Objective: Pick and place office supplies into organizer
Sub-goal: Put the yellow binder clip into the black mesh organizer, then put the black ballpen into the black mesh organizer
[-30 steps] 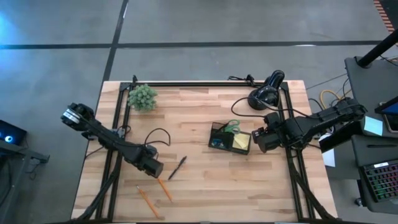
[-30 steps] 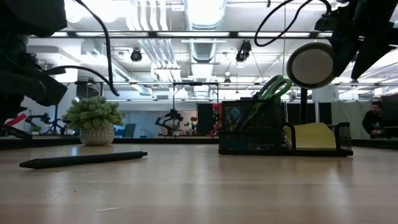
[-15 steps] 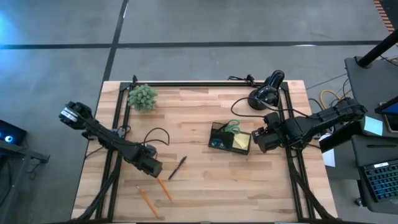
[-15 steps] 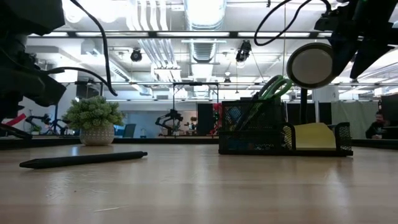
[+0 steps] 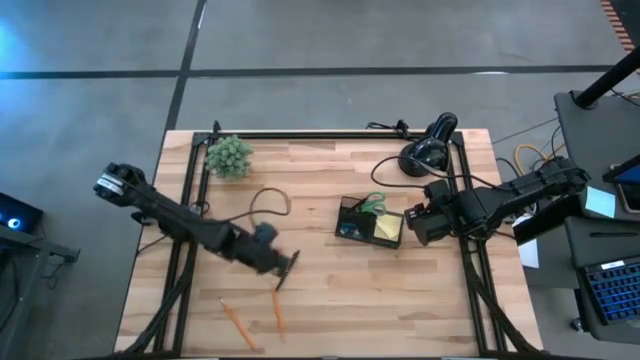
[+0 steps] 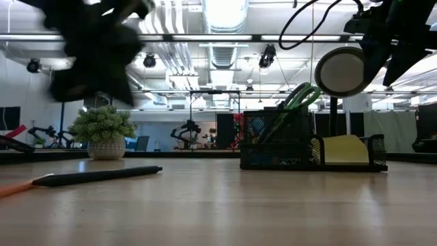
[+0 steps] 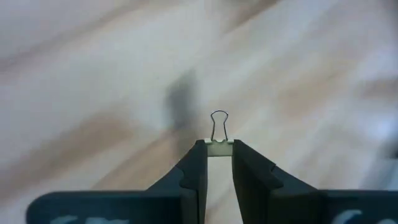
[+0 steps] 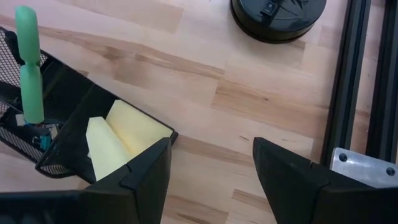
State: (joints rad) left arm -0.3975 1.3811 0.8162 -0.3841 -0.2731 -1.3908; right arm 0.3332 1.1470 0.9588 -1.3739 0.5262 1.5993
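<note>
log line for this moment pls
left gripper: shut on binder clip, above table | right gripper: open, beside organizer | pen, pencils: on table

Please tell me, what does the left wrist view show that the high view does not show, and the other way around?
Only the left wrist view shows a small binder clip pinched in the shut left gripper, its wire loop pointing forward. Only the high view shows the whole layout: the organizer with green scissors and a yellow pad, a dark pen, two orange pencils, and the right gripper waiting beside the organizer. Both show the wooden table and the left arm's end.
</note>
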